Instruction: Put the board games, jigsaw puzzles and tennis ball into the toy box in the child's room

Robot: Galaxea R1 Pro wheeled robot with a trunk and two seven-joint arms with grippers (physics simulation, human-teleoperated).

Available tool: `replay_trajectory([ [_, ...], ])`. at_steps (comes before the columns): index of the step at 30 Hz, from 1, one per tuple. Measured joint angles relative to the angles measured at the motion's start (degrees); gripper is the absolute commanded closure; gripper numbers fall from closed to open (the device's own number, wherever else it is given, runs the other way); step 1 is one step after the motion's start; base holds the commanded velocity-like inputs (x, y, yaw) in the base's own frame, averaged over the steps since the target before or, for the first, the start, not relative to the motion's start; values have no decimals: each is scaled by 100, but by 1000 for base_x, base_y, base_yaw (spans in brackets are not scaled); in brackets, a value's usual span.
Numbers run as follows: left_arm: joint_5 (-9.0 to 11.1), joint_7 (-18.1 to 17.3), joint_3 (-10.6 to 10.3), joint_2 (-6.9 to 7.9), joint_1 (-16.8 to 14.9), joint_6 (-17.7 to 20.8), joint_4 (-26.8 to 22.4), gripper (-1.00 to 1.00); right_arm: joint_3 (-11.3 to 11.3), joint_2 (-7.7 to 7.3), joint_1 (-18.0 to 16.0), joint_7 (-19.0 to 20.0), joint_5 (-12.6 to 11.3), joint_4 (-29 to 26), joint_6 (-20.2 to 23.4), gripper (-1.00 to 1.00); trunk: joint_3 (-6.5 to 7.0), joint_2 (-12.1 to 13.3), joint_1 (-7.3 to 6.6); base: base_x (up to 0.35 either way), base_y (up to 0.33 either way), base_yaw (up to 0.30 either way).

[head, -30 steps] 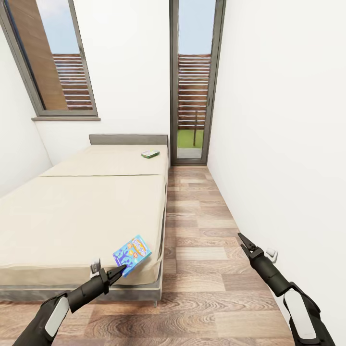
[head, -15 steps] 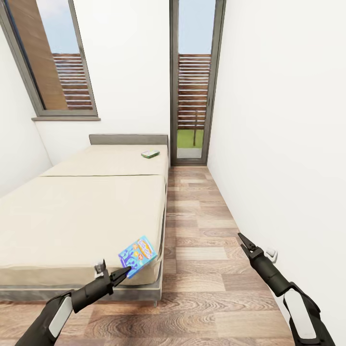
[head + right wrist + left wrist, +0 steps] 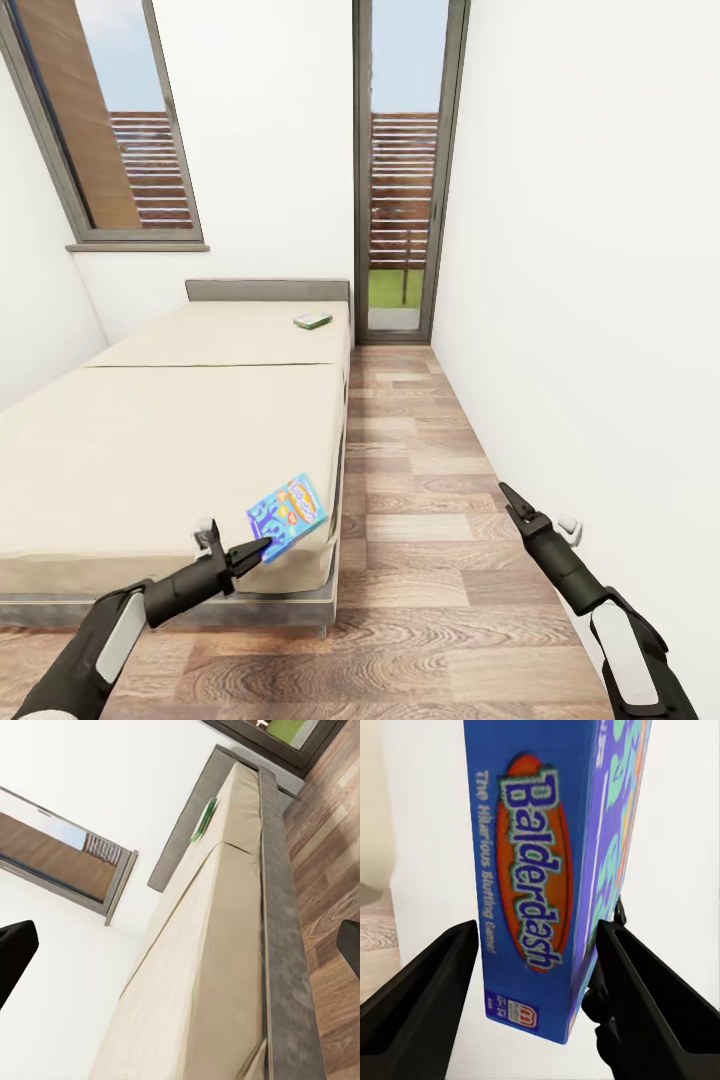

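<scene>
We stand at the near end of the bed [image 3: 150,440], facing the far wall. Our left gripper [image 3: 262,546] is clamped on the blue game [image 3: 287,516], pinching its lower edge; the carton hangs tilted over the bed's near right corner. In the left wrist view the blue game [image 3: 547,885] sits between the two fingers [image 3: 416,997], spine toward the camera, lettering reading Balderdash. We judge it gripped and lifted clear or nearly clear of the mattress; whether a corner touches the cover we cannot tell.

A second game [image 3: 313,320], white and green, lies flat at the far right of the bed, near the headboard [image 3: 267,290]. It shows too in the right wrist view as a thin green sliver [image 3: 204,819] on the bed top. Untouched.

Our right gripper [image 3: 508,495] hangs over the floor [image 3: 420,480] near the right wall [image 3: 590,300], holding nothing. Its fingers sit at the two edges of the right wrist view with a wide gap between, so we read it as spread apart.

Progress, as we judge it: early. One game in hand, none seen boxed. The desk, the toy box, the puzzles and the ball lie outside what we see here, so their state is unknown.

Surroundings: a window [image 3: 110,130] at far left, a tall glass door [image 3: 405,170] at the far end of the floor strip. The strip between bed and right wall is narrow; reaching the far game means going up it, with the bed's edge and the wall close to the arms.
</scene>
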Motion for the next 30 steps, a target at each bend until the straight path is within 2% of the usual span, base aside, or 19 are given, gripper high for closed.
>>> replay_trajectory([
  [3,4,1,5,24,3,192,-175,100,-3,0,1,2,0,0,-5,-100,0,0,0,0,0,0],
  [13,6,-85,28,54,4,394,-248,100,-9,0,2,9,0,0,-25,-100,0,0,0,0,0,0],
  [22,2,-434,22,275,4,423,-257,100,-4,0,1,10,-7,0,-22,-100,0,0,0,0,0,0],
  [24,4,-494,23,357,3,427,-257,100,-4,0,2,13,-8,0,-23,-100,0,0,0,0,0,0],
  [25,17,-607,25,450,3,436,-258,100,1,2,2,4,-9,0,-15,-100,0,0,0,0,0,0],
  [30,0,-821,22,511,2,428,-265,100,28,7,3,2,-10,-5,-1,-100,0,0,0,0,0,0],
])
